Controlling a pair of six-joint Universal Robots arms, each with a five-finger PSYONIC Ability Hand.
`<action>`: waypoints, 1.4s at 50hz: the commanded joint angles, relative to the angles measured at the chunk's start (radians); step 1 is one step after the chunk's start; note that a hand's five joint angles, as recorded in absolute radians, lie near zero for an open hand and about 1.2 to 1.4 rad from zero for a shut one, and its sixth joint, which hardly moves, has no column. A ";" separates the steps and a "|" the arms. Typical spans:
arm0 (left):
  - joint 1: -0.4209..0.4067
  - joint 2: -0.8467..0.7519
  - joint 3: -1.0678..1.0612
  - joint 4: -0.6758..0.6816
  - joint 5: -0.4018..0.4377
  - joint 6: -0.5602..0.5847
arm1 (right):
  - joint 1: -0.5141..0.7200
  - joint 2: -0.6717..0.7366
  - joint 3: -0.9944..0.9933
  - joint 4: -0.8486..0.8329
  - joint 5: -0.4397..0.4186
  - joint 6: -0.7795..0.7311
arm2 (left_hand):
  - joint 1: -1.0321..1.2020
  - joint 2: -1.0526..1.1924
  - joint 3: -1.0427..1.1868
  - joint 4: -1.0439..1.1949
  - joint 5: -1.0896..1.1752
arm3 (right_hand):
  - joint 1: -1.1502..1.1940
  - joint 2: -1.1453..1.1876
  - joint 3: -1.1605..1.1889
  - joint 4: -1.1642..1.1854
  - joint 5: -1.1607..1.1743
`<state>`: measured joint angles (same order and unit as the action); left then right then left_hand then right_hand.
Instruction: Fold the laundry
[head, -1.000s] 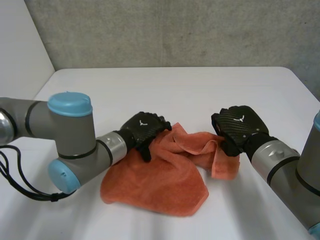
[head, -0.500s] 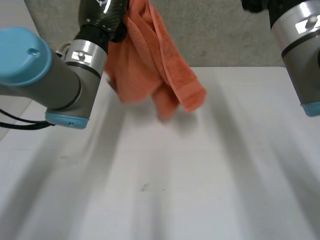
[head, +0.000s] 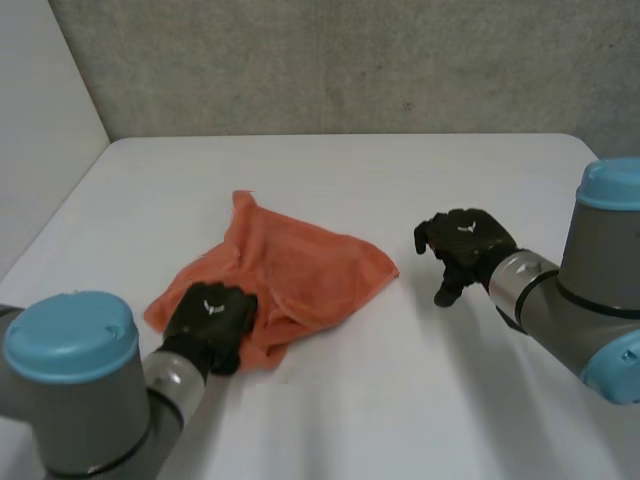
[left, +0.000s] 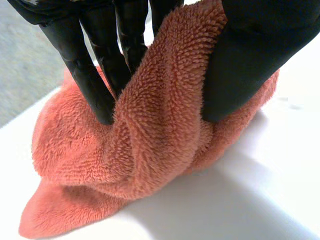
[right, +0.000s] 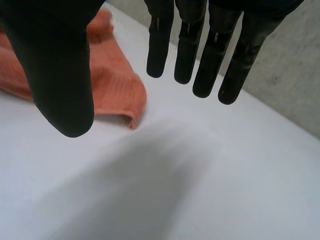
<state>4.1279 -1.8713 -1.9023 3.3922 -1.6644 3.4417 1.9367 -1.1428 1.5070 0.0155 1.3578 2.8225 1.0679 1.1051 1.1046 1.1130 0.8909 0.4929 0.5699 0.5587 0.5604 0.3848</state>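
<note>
- Where my left arm reaches in from the near left, its left hand (head: 212, 325) rests on the near-left edge of the orange towel (head: 300, 262).
- The towel lies rumpled on the white tabletop (head: 420, 400), left of centre.
- In the left wrist view, the fingers (left: 97, 80) and thumb curl round a raised ridge of the terry cloth and pinch it between them.
- My right hand (head: 462, 240) sits to the right of the towel, apart from it.
- Its fingers are straight and spread away from the thumb, with nothing in its grasp.
</note>
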 joint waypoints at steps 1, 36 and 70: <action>-0.100 0.152 -0.004 -0.206 0.006 -0.004 | 0.001 0.003 0.027 -0.012 -0.002 0.000 | -0.683 -0.720 -0.720 -0.728 -0.681 | 0.100 0.023 0.034 0.032 0.034; 0.285 -0.155 0.425 -0.393 0.344 0.159 | 0.022 0.000 0.099 -0.029 -0.031 0.000 | -0.602 -0.639 -0.639 -0.647 -0.599 | 0.050 -0.027 -0.016 -0.017 -0.016; 0.279 0.230 0.399 -0.363 0.391 0.071 | 0.083 0.032 -0.040 -0.028 -0.045 0.429 | 0.328 0.291 0.292 0.283 0.331 | -0.318 -0.395 -0.384 -0.386 -0.385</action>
<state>4.4073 -1.7851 -1.4778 3.0350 -1.2718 3.5179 1.9773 -1.1411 1.5344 -0.0122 1.3261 3.0711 1.1320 1.1920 1.1888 1.1913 0.9563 0.1996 0.2140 0.2085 0.2280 0.0618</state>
